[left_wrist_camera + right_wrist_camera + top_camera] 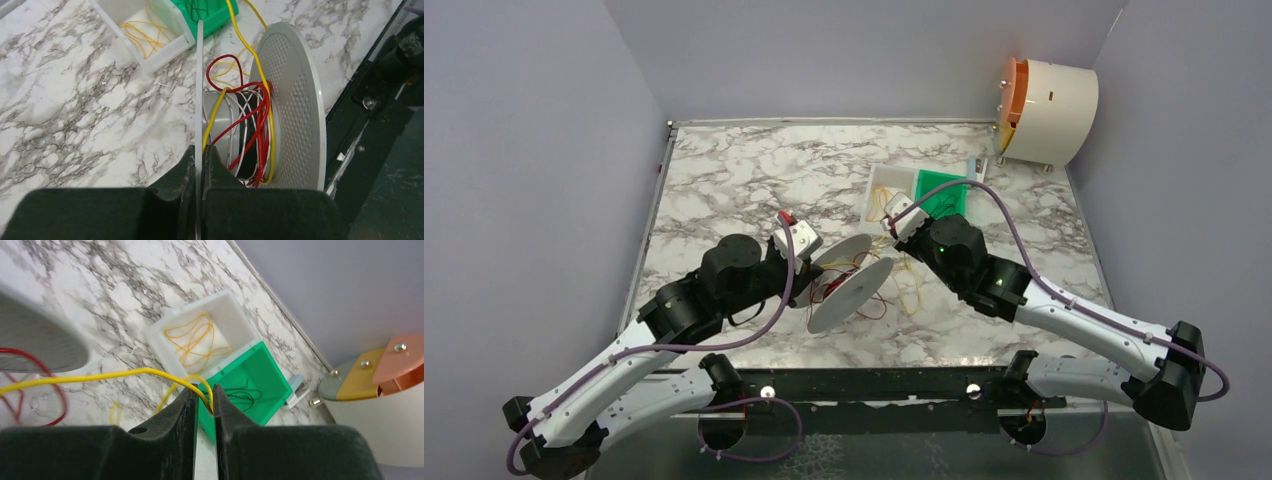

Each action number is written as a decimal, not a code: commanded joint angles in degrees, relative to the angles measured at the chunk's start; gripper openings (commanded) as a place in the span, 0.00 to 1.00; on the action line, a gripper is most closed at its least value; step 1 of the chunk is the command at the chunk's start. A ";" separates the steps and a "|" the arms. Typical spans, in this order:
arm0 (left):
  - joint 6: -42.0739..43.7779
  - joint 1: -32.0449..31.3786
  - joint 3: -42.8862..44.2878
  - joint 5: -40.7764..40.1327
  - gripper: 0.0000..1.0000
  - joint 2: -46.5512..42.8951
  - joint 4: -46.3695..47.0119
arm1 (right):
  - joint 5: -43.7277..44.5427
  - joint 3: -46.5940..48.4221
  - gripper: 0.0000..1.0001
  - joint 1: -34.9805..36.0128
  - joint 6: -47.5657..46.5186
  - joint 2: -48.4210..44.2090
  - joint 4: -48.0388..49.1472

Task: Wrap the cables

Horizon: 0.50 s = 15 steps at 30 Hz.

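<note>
A grey spool [852, 280] with two round flanges is held tilted above the table's middle. My left gripper [812, 268] is shut on the edge of its thin flange [200, 75], as the left wrist view [200, 150] shows. Red, white, black and yellow cables [250, 130] are wound on the hub beside the dotted flange [295, 100]. A yellow cable [100, 376] runs from the spool to my right gripper [205, 395], which is slightly open around it. The right gripper [900, 226] hovers just right of the spool, before the bins.
A white bin [235, 300] holds loose yellow cables; a green bin [272, 385] beside it holds thin black wires. Both stand behind the spool [886, 190]. A round white and orange device [1049, 110] stands at the back right. Loose yellow loops [914, 295] lie on the marble.
</note>
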 commanded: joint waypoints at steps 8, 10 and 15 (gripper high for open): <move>-1.48 -0.19 4.89 9.27 0.00 -4.17 -1.76 | -7.91 -13.27 0.35 -10.61 18.80 -1.11 16.96; -2.19 -0.22 5.58 9.69 0.00 -4.48 -1.78 | -8.36 -13.98 0.36 -11.63 21.66 0.66 18.32; -4.67 -0.18 8.24 5.76 0.00 -4.80 -1.76 | -9.41 -16.25 0.36 -12.30 26.21 2.01 20.50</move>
